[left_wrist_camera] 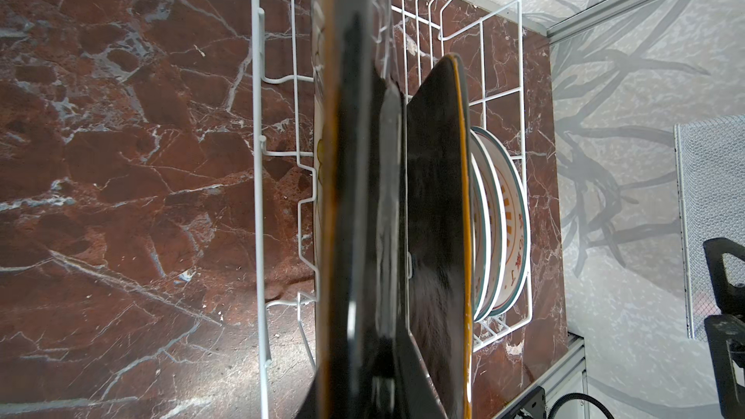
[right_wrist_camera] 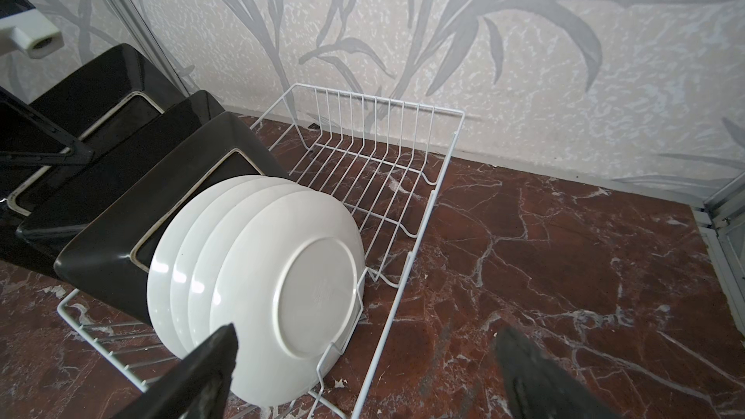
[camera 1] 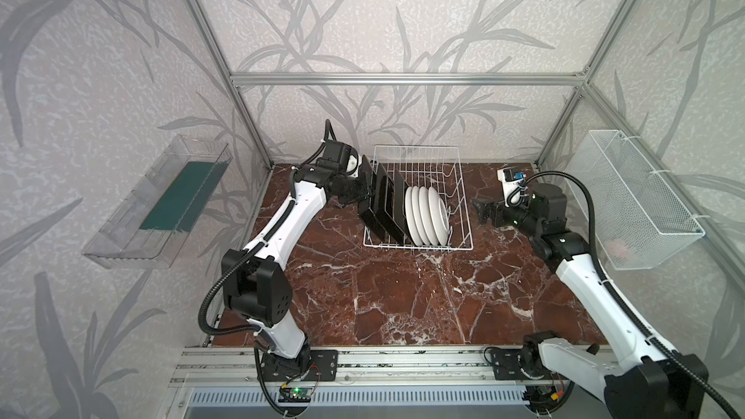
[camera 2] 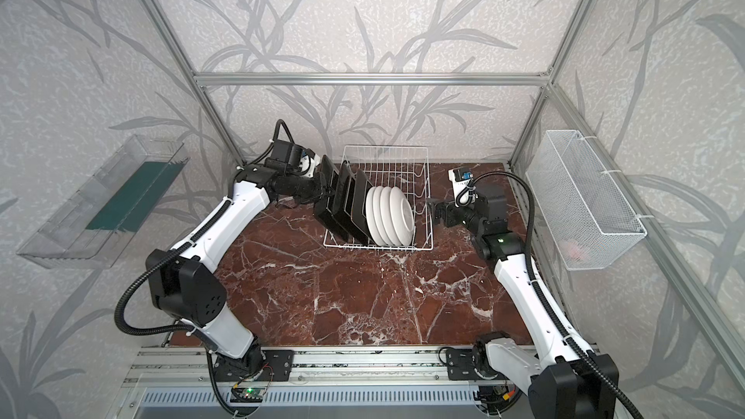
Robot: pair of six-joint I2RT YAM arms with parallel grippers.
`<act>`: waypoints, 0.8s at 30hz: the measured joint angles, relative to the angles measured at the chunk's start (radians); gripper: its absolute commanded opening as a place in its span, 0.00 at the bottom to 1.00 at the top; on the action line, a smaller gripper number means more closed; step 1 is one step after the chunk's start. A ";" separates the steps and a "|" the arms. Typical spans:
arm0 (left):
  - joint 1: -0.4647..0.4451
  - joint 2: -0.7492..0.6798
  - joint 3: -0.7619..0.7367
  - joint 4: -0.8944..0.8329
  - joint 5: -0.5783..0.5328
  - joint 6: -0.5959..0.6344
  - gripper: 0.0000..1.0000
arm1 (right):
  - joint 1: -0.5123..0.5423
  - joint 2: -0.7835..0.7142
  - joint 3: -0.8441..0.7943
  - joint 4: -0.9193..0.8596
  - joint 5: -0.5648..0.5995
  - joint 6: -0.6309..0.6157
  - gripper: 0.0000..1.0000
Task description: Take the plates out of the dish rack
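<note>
Four round plates [camera 1: 429, 215] stand in dish rack [camera 1: 419, 151], square plates [camera 1: 393, 211] at its left end. Left gripper [camera 1: 364, 195] is clamped on outermost square plate [camera 1: 371, 221]. Right gripper [camera 1: 480, 210] hangs wide, empty, just beside rack's right side. Step: 1st extraction, prob. Next: lift straight up, clear of prongs + neighbour.

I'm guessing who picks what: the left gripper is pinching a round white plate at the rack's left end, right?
No. The left gripper is pinching a square black-backed plate at the rack's left end, not a round white one. A top view shows it.
</note>
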 measured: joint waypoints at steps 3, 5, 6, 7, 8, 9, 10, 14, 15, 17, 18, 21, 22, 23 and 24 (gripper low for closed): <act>0.000 -0.001 0.000 0.005 0.009 -0.018 0.00 | 0.002 0.002 0.006 -0.002 0.000 0.000 0.99; -0.002 -0.001 0.000 0.010 0.006 -0.029 0.00 | 0.002 0.003 0.011 -0.001 0.000 0.000 0.99; -0.005 -0.002 -0.004 0.015 0.005 -0.035 0.00 | 0.002 0.003 0.012 -0.002 0.000 -0.001 0.99; -0.010 -0.006 -0.011 0.023 0.002 -0.042 0.00 | 0.002 0.003 0.013 -0.001 0.000 -0.002 0.99; -0.015 -0.010 -0.021 0.032 -0.002 -0.048 0.00 | 0.002 0.003 0.013 -0.002 0.001 -0.004 0.99; -0.019 -0.013 -0.027 0.036 -0.005 -0.053 0.00 | 0.002 0.004 0.013 -0.002 0.001 -0.008 0.99; -0.023 -0.016 -0.033 0.038 -0.010 -0.058 0.00 | 0.002 0.004 0.013 -0.003 0.002 -0.012 0.99; -0.043 -0.022 -0.037 0.037 -0.037 -0.059 0.00 | 0.002 0.004 0.013 -0.006 0.010 -0.029 0.99; -0.046 -0.023 -0.037 0.035 -0.042 -0.058 0.00 | 0.002 0.004 0.013 -0.007 0.011 -0.032 0.99; -0.050 -0.027 -0.037 0.027 -0.050 -0.058 0.00 | 0.002 0.004 0.013 -0.008 0.012 -0.034 0.99; -0.053 -0.029 -0.037 0.023 -0.052 -0.057 0.00 | 0.002 0.004 0.013 -0.008 0.012 -0.034 0.99; -0.054 -0.036 -0.035 0.008 -0.060 -0.057 0.00 | 0.002 0.004 0.013 -0.008 0.010 -0.033 0.99; -0.055 -0.039 -0.031 -0.001 -0.064 -0.057 0.00 | 0.002 0.004 0.013 -0.008 0.010 -0.033 0.99; -0.057 -0.042 -0.025 -0.010 -0.068 -0.056 0.00 | 0.002 0.004 0.013 -0.009 0.010 -0.034 0.99; -0.059 -0.042 -0.016 -0.021 -0.070 -0.056 0.00 | 0.002 0.004 0.013 -0.010 0.010 -0.034 0.99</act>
